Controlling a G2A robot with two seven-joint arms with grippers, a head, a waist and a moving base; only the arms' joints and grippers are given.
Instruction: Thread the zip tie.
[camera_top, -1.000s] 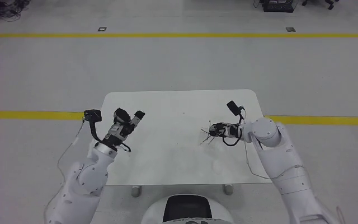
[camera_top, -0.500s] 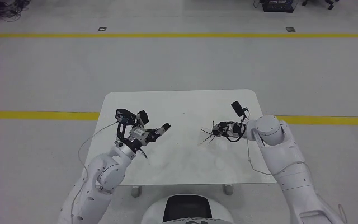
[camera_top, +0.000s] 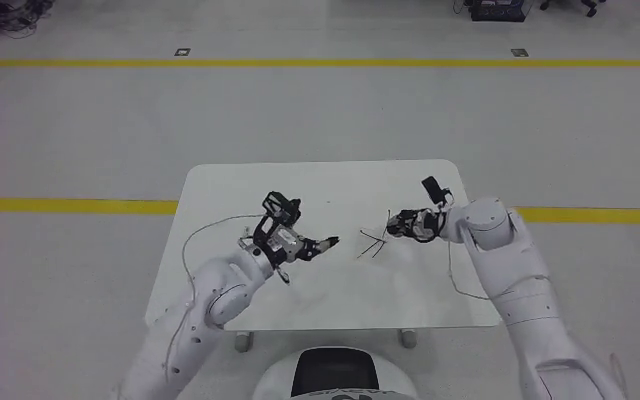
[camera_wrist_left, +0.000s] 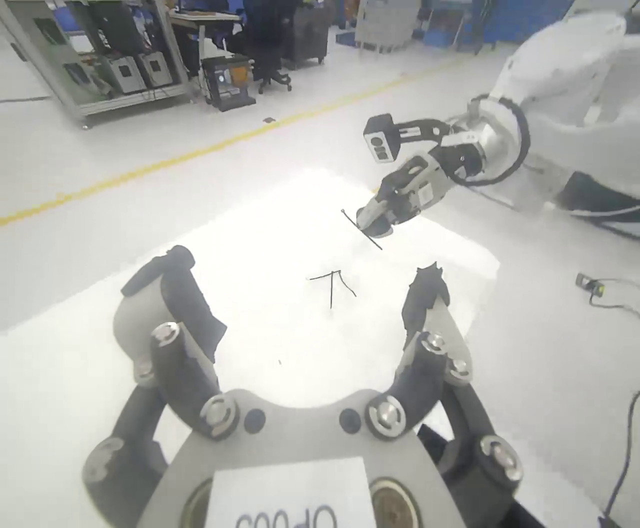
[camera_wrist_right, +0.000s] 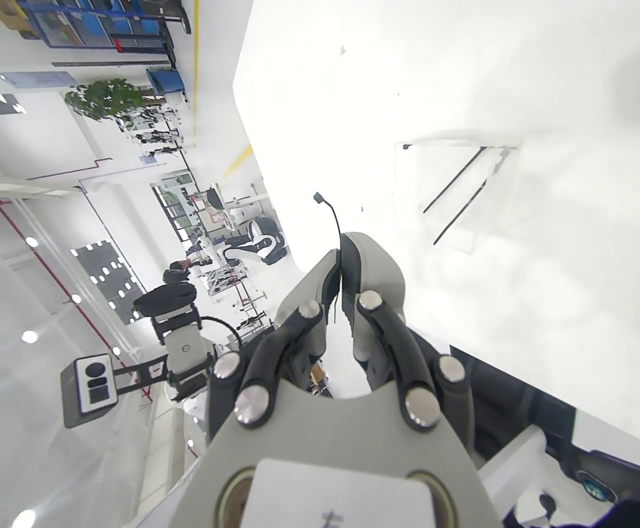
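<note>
Your right gripper pinches a thin black plastic zip tie, head end sticking clear, presumably for your wide-spread left gripper.

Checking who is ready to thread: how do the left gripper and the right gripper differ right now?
The left gripper is open and empty; the right gripper is shut on a zip tie. The left gripper is over the middle of the table, the right gripper toward its right side, with loose zip ties lying between them. Both are dark-fingered and face each other.
</note>
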